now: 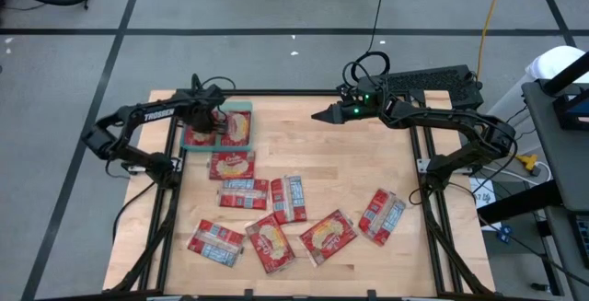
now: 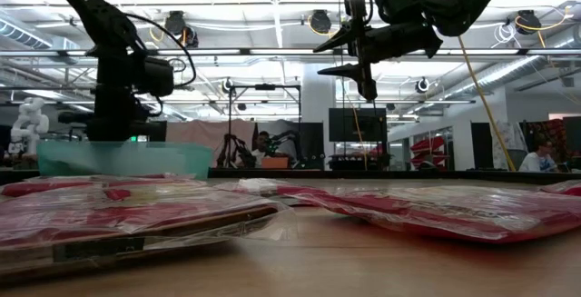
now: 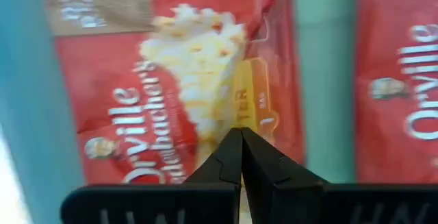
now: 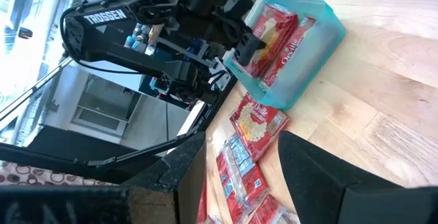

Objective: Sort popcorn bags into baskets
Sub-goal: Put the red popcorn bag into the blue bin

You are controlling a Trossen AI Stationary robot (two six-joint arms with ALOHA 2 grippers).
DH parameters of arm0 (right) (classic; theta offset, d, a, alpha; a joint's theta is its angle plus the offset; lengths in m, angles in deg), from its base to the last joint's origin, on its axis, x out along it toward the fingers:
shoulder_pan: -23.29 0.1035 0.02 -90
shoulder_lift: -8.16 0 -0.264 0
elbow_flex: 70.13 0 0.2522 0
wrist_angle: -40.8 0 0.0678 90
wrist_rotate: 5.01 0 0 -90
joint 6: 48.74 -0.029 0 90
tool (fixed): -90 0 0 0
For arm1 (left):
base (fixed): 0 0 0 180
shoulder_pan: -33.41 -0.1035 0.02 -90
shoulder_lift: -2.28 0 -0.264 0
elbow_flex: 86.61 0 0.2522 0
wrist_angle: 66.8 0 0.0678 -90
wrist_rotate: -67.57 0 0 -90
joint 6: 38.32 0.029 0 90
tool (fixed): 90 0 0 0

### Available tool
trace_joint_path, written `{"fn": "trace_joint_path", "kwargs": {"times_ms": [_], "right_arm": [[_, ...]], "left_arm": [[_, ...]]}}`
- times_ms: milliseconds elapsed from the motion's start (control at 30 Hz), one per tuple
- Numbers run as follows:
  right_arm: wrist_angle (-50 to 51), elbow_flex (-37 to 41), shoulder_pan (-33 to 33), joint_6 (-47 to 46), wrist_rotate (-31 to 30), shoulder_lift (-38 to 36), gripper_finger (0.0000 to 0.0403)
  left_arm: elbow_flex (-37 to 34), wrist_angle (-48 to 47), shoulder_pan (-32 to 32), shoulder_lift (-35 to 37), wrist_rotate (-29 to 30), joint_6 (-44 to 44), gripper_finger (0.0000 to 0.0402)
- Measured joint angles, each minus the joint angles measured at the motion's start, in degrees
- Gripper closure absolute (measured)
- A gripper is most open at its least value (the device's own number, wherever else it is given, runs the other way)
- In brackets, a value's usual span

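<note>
Left fingers [image 3: 241,157] pressed together over teal basket [image 1: 247,108] (two popcorn bags [image 1: 237,130] inside)

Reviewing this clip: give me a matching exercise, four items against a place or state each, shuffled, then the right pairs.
Items:
1. left claw
2. right claw
3. teal basket
4. packet nearest the right arm

Places or states:
A. open, raised above bare wood
B. at the table's far left, packets inside
C. shut, over the basket
D. lying loose on the wood, outside the basket

Pairs: 1-C, 2-A, 3-B, 4-D
</note>
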Motion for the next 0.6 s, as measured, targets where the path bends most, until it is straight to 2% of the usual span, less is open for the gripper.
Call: {"fn": "trace_joint_path", "kwargs": {"times_ms": [267,467,600], "right_arm": [[0.0,0.0,0.0,0.5,-0.2,0.0,0.0229],[0.0,0.0,0.0,0.6,-0.3,0.0,0.0229],[0.0,0.0,0.0,0.6,-0.3,0.0,0.0229]], "left_arm": [[0.2,-2.2,-0.8,4.6,-0.1,0.2,0.0396],[0.3,-0.9,-0.3,12.0,-7.0,-0.5,0.0396],[0.3,-0.3,3.0,18.0,-12.6,2.3,0.0396]]}}
